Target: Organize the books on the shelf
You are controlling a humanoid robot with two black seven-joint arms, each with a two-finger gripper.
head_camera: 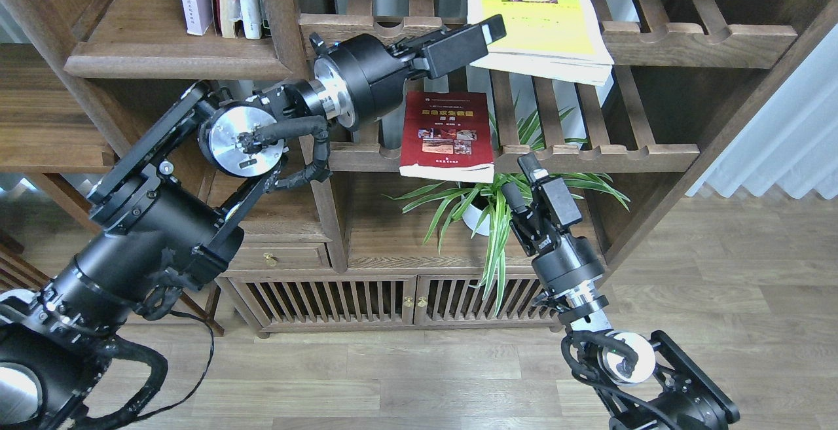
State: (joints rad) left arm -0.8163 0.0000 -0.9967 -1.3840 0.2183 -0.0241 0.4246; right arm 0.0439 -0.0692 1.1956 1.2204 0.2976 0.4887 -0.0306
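The left gripper (488,29) sits against the lower left corner of the yellow-green book (533,14), with the upper slatted rack's scalloped rail (687,40) running off to its right. Below it, the dark red book (447,132) fills part of the lower rack. Above the right gripper (517,178), that rack's front rail (589,154) bars the way; spider plant leaves (484,220) crowd its left side.
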